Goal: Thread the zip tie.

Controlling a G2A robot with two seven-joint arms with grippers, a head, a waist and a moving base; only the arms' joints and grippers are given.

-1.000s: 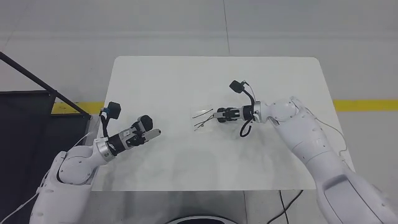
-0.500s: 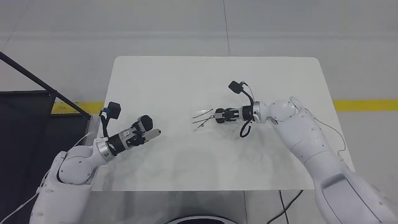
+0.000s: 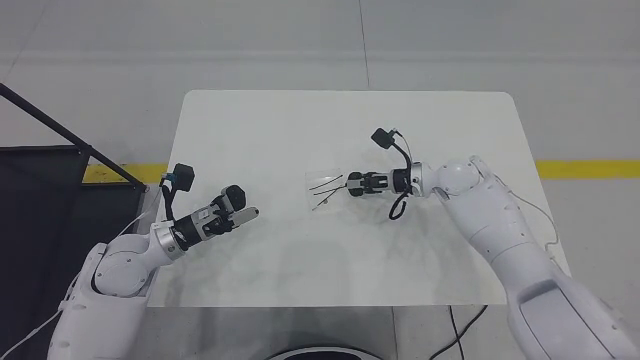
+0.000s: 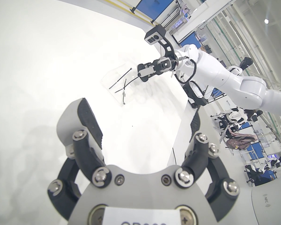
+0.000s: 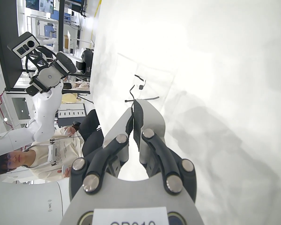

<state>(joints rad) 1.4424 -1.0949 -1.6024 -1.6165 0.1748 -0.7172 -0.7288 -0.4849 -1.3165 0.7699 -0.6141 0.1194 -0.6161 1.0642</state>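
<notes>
Zip tie (image 3: 334, 193), thin + black, is pinched at one end btwn the pressed-together fingers of the R gripper (image 3: 352, 186), near mid-table. Front first: nearest the robot, over the table's (image 3: 260, 130) front-left part, the L gripper (image 3: 248, 214) hovers w/ fingers spread wide, nothing btwn them. Further in, the R gripper hovers well above the white top, tips toward the L side. The tie's free end runs out from those tips over a clear plastic sheet (image 3: 320, 178) lying flat just beyond. Other black ties (image 4: 120, 78) lie loose on that sheet.
</notes>
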